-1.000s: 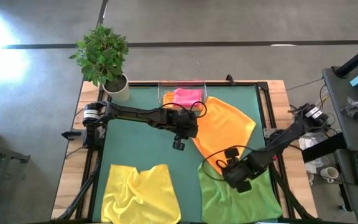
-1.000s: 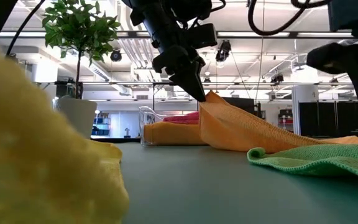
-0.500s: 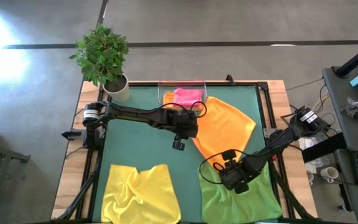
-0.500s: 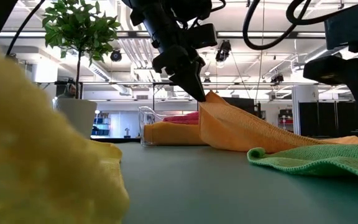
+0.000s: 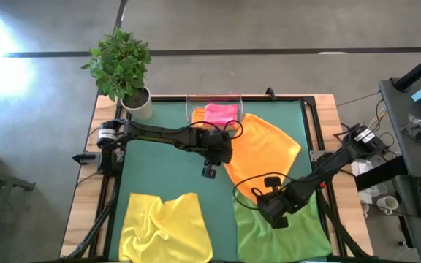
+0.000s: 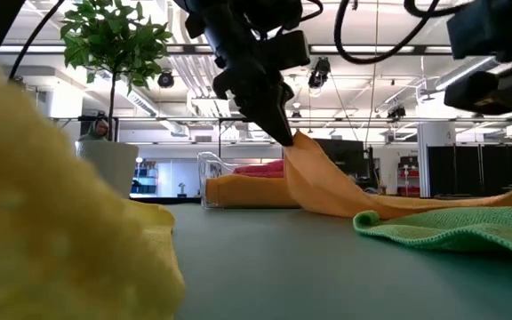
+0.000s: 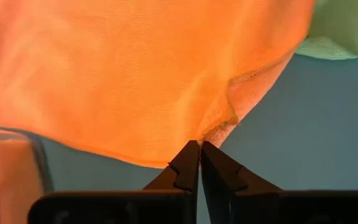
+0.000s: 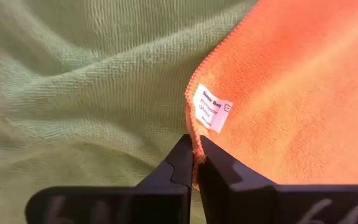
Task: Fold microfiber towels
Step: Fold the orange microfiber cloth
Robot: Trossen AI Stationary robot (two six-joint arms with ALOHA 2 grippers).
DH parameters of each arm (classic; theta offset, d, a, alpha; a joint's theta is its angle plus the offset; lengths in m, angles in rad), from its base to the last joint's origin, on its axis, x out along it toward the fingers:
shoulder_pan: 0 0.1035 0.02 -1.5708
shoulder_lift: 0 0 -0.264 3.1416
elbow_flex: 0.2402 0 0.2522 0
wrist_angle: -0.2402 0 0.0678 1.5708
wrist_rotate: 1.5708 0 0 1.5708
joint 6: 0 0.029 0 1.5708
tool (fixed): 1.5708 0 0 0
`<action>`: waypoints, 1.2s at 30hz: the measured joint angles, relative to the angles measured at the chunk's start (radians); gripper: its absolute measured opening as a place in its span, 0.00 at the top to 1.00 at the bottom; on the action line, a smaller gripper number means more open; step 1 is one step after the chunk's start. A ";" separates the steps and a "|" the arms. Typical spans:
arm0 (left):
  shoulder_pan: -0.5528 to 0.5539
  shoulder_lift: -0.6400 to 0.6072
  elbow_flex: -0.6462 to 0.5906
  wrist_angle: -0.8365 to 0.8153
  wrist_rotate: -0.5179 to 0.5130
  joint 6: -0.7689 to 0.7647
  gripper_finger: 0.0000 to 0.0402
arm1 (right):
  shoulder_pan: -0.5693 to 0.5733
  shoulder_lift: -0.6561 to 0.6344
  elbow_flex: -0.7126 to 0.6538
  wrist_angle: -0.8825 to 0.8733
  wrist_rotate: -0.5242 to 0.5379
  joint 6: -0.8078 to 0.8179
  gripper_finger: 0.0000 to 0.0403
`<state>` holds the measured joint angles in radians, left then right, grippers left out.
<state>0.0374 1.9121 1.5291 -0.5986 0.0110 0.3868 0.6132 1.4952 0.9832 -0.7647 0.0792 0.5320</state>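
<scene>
An orange towel (image 5: 265,150) lies spread at the table's centre right, with its near corner over a green towel (image 5: 283,235). My left gripper (image 5: 227,159) is shut on the orange towel's left side and holds that part raised (image 6: 297,142). Over the orange towel's near corner, my right gripper (image 5: 260,204) is shut on its edge. A crumpled yellow towel (image 5: 165,228) lies at the near left. A folded pink towel (image 5: 221,112) rests on a folded orange one (image 5: 198,115) in the clear tray (image 5: 212,96). My left gripper pinches a puckered bit of the orange towel's hemmed edge (image 7: 219,127) between its two fingers, slanting down from the table's left. That part is lifted clear, and the cloth slopes down from it to the table on the right. My right gripper pinches the orange towel's stitched edge (image 8: 192,127) just below the white label (image 8: 212,107), coming steeply from above. The edge there is lifted off the green towel; one layer shows.
A potted plant (image 5: 123,69) stands at the far left corner, off the green mat (image 5: 163,172). The clear tray sits at the far edge. Bare mat shows between the yellow towel and the left arm. Cables and desk clutter lie beyond the table's right edge.
My right gripper has barely shifted above the orange towel's near corner and has rolled at the wrist. In the low view the orange towel's slope now sags lower in its middle. The left gripper keeps its corner raised.
</scene>
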 joint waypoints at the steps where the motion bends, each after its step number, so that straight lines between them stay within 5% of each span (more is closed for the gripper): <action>1: 0.000 0.000 0.000 -0.006 0.012 -0.014 1.00 | 0.000 -0.008 0.002 -0.007 0.000 0.004 0.98; 17: -0.046 -0.002 0.000 -0.130 0.223 -0.368 1.00 | 0.030 -0.233 0.005 0.004 0.081 0.335 0.98; 29: -0.130 -0.168 0.000 -0.249 0.223 -0.407 1.00 | 0.132 -0.190 0.005 0.235 0.087 0.713 0.98; 36: -0.145 -0.297 0.000 -0.276 0.170 -0.376 1.00 | 0.144 -0.177 0.067 0.244 0.257 0.753 0.98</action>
<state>-0.1076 1.6156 1.5288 -0.8750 0.1810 0.0106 0.7574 1.3185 1.0505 -0.5204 0.3360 1.2847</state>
